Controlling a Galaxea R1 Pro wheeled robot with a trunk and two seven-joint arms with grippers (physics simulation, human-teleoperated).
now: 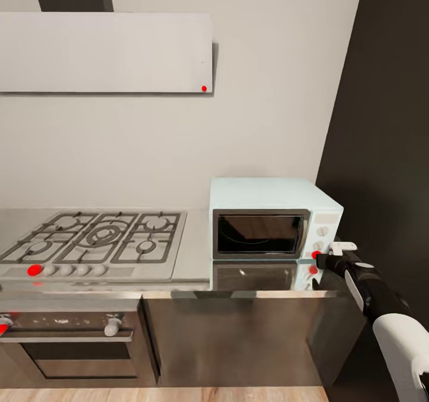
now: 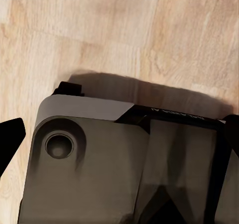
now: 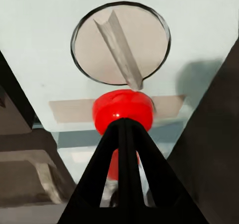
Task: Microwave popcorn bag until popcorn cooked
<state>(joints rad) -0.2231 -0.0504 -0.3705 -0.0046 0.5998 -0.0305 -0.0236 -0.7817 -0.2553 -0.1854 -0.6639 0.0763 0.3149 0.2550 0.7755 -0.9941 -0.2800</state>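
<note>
Right wrist view: the right gripper (image 3: 124, 127), fingers pressed together, touched the microwave (image 1: 271, 195)'s red button (image 3: 123, 109) below a knob (image 3: 121, 42); door shut, heating seemingly about to start. Left fingers' state couldn't be told.

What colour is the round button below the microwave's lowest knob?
Bright red button, clearest in the right wrist view, at the closed right gripper.

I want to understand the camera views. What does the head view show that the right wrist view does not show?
Head view alone: the gas hob, the oven.
Right wrist view alone: a close look at one round knob and the shut claw fingertips.
Shared: the microwave, its red button, the right claw.
</note>
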